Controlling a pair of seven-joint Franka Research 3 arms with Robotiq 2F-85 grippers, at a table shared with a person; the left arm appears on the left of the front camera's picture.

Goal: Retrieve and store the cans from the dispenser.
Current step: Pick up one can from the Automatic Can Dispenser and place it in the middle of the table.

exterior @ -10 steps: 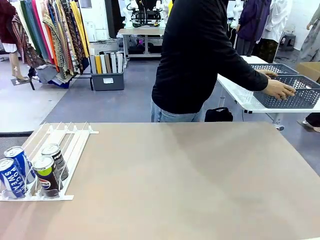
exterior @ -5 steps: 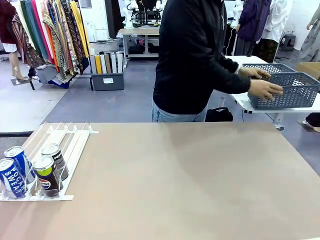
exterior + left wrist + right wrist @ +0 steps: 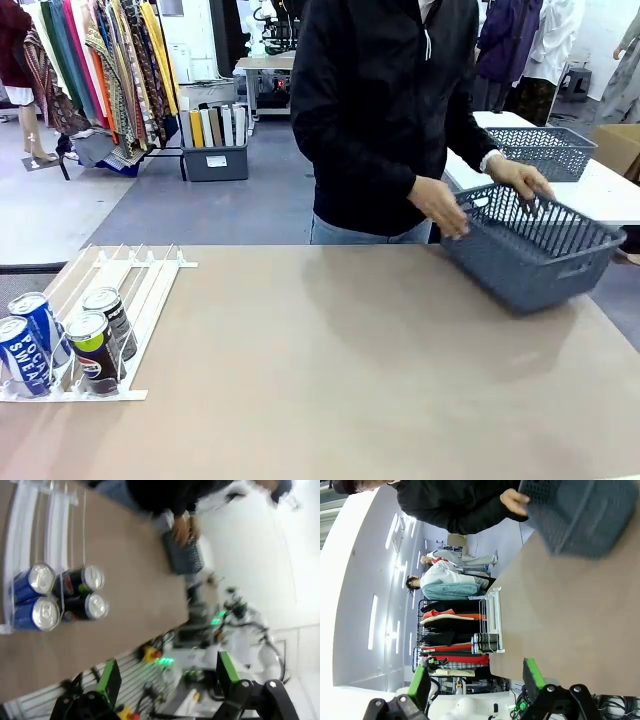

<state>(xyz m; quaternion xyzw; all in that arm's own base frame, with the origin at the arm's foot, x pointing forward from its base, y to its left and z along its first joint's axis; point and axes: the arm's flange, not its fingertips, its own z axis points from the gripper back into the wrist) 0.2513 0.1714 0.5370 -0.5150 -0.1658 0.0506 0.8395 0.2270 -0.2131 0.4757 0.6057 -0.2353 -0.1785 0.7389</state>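
Observation:
The white sloping dispenser (image 3: 150, 290) lies at the table's left edge. At its low end stand two blue cans (image 3: 30, 345) and two black cans (image 3: 100, 335) against the clear stoppers. In the left wrist view the cans (image 3: 60, 595) sit at the left, silver tops facing me, and my left gripper (image 3: 169, 675) hangs open and holds nothing. My right gripper (image 3: 476, 682) is also open with nothing in it, and the dispenser (image 3: 492, 612) shows small and distant beyond it. A person across the table holds a grey lattice basket (image 3: 535, 255) in both hands over the far right corner.
The tan table (image 3: 350, 380) stretches bare between the dispenser and the basket. A second grey basket (image 3: 540, 148) rests on a white side table behind the person. Clothes racks and a bin stand in the background at left.
The person has turned from the side table and carried the grey basket over to the far right of my table. The cans and my right gripper have not moved.

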